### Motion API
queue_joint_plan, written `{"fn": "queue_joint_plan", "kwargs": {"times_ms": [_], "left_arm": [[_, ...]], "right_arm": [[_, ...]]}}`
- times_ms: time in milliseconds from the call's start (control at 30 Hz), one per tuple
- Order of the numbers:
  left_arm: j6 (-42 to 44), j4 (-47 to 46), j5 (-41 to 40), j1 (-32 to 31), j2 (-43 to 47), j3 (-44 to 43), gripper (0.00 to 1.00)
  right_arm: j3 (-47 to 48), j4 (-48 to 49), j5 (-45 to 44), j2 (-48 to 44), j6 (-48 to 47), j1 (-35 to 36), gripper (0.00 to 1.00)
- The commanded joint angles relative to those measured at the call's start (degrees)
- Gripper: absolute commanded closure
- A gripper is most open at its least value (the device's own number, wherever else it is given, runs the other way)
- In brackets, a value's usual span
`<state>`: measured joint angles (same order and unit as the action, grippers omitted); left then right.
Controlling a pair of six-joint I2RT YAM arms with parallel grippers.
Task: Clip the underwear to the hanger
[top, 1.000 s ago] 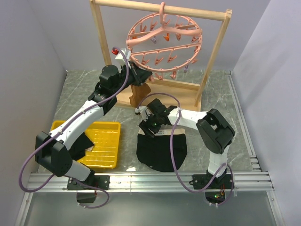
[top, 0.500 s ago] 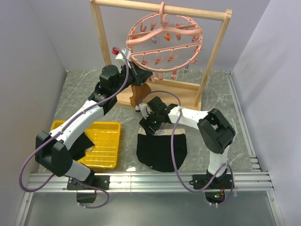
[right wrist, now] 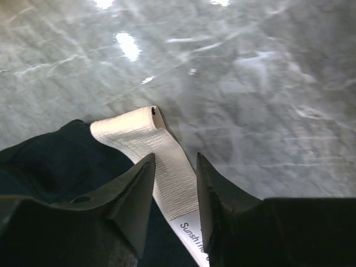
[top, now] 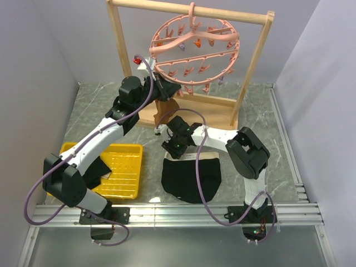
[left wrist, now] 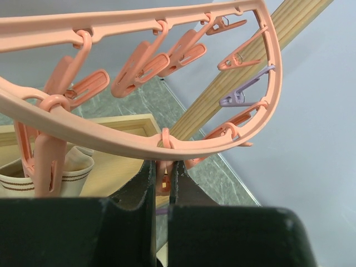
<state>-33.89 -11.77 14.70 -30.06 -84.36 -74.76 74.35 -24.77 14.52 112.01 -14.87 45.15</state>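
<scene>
The pink hanger (top: 194,47) hangs by its hook from the wooden frame. My left gripper (top: 163,90) is at the ring's lower left edge and is shut on a dangling pink peg (left wrist: 162,182) just below the ring (left wrist: 111,138). The black underwear (top: 192,178) lies flat on the table with its beige waistband (top: 200,156) at the far side. My right gripper (top: 174,143) is low over the waistband's left end. In the right wrist view its open jaws straddle the beige waistband (right wrist: 164,158), with the white label (right wrist: 192,233) and black cloth (right wrist: 50,164) beside it.
A brown-and-cream garment (top: 165,108) hangs clipped under the hanger, also in the left wrist view (left wrist: 75,169). The pale wooden frame (top: 118,50) stands at the back. A yellow tray (top: 128,167) holding dark cloth (top: 92,172) sits front left.
My right gripper has moved slightly left and away along the underwear's top edge, and more of the beige waistband now shows. The left arm has not moved.
</scene>
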Motion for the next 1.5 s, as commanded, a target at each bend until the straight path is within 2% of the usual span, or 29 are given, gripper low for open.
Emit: {"fn": "queue_joint_plan", "kwargs": {"times_ms": [0,33,67,100,200,400,800,933,1133,1167,1200,1233,1267,1467], "left_arm": [[-0.6,-0.1,0.8,0.2,-0.2,-1.7,1.00],[-0.7,-0.1,0.8,0.3,-0.1,-1.7,1.00],[-0.7,0.0,0.9,0.3,-0.2,-1.6,1.00],[-0.7,0.1,0.9,0.3,-0.3,-1.6,1.00],[-1.0,-0.2,1.0,0.4,-0.1,-1.2,1.00],[-1.4,-0.5,1.4,0.3,-0.2,-1.1,1.00],[-1.2,-0.3,1.1,0.4,-0.6,-1.6,1.00],[-1.7,-0.4,1.2,0.4,-1.1,-1.6,1.00],[-1.4,-0.3,1.0,0.5,-1.1,-2.1,1.00],[-1.4,-0.3,1.2,0.6,-1.0,-2.0,1.00],[-1.5,-0.1,1.1,0.8,-1.1,-1.9,1.00],[-1.7,-0.1,1.2,0.8,-1.1,-1.7,1.00],[-2.1,0.0,1.4,0.9,-1.1,-1.5,1.00],[-2.0,0.5,2.7,1.5,-0.6,-0.8,1.00]], "right_arm": [[-1.1,-4.5,-0.4,0.9,0.5,1.9,0.57],[-1.5,-4.3,-0.3,0.7,0.7,1.9,0.57],[-2.0,-2.9,0.2,-0.5,0.7,1.9,0.49],[-3.2,-2.1,-0.2,-1.3,0.7,1.8,0.45],[-4.1,-0.5,-1.7,-4.7,-0.3,1.4,0.39],[-3.3,-0.9,-3.6,-7.2,-2.9,0.5,0.35],[-3.0,-4.0,-1.8,-2.0,-3.8,1.4,0.36],[-3.0,-5.7,-1.5,-0.4,-4.5,2.1,0.43],[-3.3,-7.8,-0.8,1.3,-4.3,2.2,0.68],[-4.2,-7.5,-0.8,0.9,-4.4,2.2,0.79],[-4.7,-7.0,-0.6,0.2,-4.4,2.2,0.84],[-5.3,-5.6,-0.6,-1.6,-4.5,2.1,0.96],[-6.8,-4.6,-0.9,-2.7,-4.4,2.0,1.00],[-11.1,3.1,-3.6,-14.2,-4.5,0.8,1.00]]}}
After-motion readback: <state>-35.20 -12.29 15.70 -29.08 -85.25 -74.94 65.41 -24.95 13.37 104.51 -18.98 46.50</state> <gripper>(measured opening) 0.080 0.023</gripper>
